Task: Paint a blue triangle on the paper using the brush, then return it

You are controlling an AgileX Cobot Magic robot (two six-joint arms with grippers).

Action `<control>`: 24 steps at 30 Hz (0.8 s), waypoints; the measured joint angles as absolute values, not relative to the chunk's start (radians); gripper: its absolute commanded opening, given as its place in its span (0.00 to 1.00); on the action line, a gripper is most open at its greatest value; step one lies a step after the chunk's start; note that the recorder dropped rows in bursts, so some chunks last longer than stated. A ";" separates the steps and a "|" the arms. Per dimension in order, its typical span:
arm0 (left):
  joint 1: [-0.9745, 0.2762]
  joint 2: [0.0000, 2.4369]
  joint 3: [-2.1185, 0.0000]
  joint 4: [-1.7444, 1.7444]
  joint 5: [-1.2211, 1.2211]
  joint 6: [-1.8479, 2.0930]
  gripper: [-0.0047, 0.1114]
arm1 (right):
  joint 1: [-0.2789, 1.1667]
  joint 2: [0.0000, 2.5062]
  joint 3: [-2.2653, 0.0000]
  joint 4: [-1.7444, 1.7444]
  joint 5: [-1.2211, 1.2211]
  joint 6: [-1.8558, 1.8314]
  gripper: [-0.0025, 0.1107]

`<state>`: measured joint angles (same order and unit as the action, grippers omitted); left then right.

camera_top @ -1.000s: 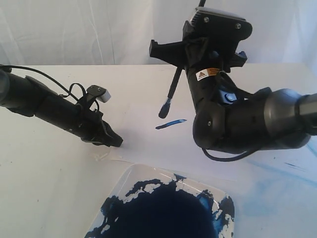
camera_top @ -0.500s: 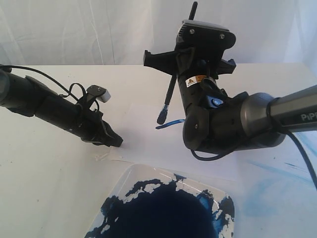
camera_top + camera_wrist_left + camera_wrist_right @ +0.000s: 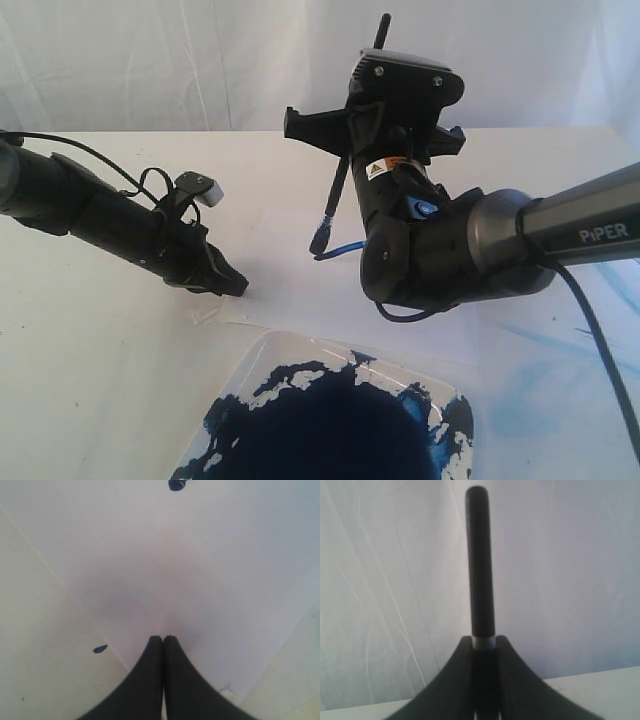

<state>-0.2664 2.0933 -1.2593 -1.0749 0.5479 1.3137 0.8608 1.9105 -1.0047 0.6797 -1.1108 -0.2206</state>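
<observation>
My right gripper (image 3: 483, 641) is shut on the brush (image 3: 338, 190), a thin black stick held steeply. Its handle end (image 3: 477, 555) points up at the backdrop. Its blue-stained tip (image 3: 320, 243) hangs just above or on the white paper (image 3: 290, 295); I cannot tell if it touches. Of the blue triangle only one short blue stroke (image 3: 345, 250) shows, and its right end is hidden behind the right arm. My left gripper (image 3: 238, 287) (image 3: 163, 637) is shut and empty, low over the paper's left edge (image 3: 175, 570). The brush tip (image 3: 176, 484) shows far ahead of it.
A white square tray (image 3: 262, 350) smeared with dark blue paint sits at the front, close to the paper's near edge. Pale blue smears (image 3: 560, 345) mark the table at the right. One blue drop (image 3: 100, 649) lies on the table beside the paper. A white curtain hangs behind.
The right arm has swung left, taking the brush with it. The brush tip has dropped down and left, to the left end of the blue stroke. The left arm is still.
</observation>
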 measured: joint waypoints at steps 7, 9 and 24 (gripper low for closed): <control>-0.266 2.093 -1.259 -1.075 0.548 1.314 0.04 | 0.861 1.911 -1.005 0.680 -1.101 -0.223 0.02; -0.266 2.093 -1.259 -1.075 0.548 1.314 0.04 | 0.861 1.911 -1.005 0.682 -1.096 -0.227 0.02; -0.266 2.093 -1.259 -1.075 0.548 1.314 0.04 | 0.861 1.911 -1.005 0.728 -1.072 -0.289 0.02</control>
<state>-0.2664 2.0933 -1.2593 -1.0749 0.5479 1.3137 0.8608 1.9105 -1.0047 0.7277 -1.0716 -0.2893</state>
